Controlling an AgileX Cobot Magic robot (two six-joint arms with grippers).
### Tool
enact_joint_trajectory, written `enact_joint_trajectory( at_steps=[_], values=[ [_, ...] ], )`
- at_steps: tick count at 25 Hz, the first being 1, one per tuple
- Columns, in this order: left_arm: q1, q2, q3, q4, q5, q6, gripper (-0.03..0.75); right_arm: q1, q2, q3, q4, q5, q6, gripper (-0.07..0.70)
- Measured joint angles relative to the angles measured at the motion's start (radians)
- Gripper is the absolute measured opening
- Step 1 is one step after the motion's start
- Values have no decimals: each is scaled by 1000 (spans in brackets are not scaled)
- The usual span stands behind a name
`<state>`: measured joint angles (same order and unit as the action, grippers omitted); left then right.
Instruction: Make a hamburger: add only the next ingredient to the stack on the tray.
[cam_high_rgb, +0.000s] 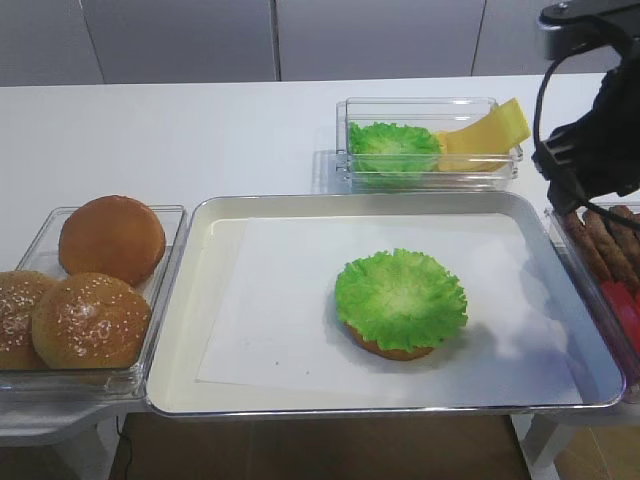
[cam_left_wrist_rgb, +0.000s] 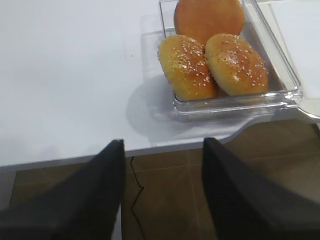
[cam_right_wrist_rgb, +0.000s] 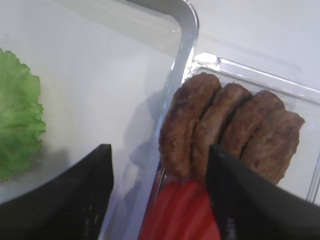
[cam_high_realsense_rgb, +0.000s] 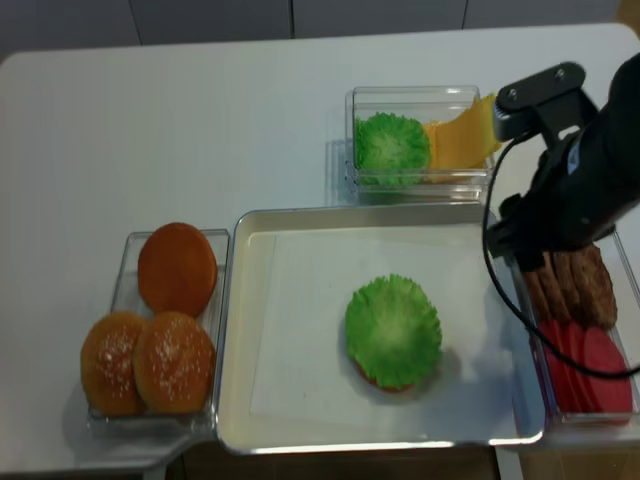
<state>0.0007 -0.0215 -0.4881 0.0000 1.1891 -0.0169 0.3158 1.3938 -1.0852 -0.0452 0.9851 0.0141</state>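
Note:
A bright green lettuce leaf (cam_high_rgb: 400, 298) lies flat on the bun bottom (cam_high_rgb: 395, 350), forming the stack in the middle of the silver tray (cam_high_rgb: 380, 201). Only the bun's brown rim shows beneath it. My right gripper (cam_right_wrist_rgb: 161, 150) hangs open over the tray's right rim (cam_right_wrist_rgb: 185, 45) and the bin beside it, holding nothing. The leaf's edge (cam_right_wrist_rgb: 17, 115) sits well to its left. My left gripper (cam_left_wrist_rgb: 162, 142) is open and empty, past the table's front edge, over the floor. It does not show in the high views.
Brown patties (cam_right_wrist_rgb: 230, 125) stand on edge, with red tomato slices (cam_right_wrist_rgb: 180, 210) in front of them, in a clear bin under my right gripper. Behind the tray, a bin holds more lettuce (cam_high_rgb: 395, 148) and yellow cheese (cam_high_rgb: 490, 130). Domed buns (cam_high_rgb: 90, 290) fill the left bin.

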Motion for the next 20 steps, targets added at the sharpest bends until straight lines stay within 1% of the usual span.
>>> enact_joint_trajectory(
  at_steps=[4,8,11,14,20],
  values=[
    [0,0,0,0,0,0,372,0,-68,0,-7,28,20,432],
    [0,0,0,0,0,0,372,0,-156,6,-4,74,34,429],
    [0,0,0,0,0,0,372,0,-237,36,29,114,38,428],
    [0,0,0,0,0,0,372,0,-338,82,68,135,40,428],
    [0,0,0,0,0,0,372,0,-574,157,87,191,40,428]
  ],
)
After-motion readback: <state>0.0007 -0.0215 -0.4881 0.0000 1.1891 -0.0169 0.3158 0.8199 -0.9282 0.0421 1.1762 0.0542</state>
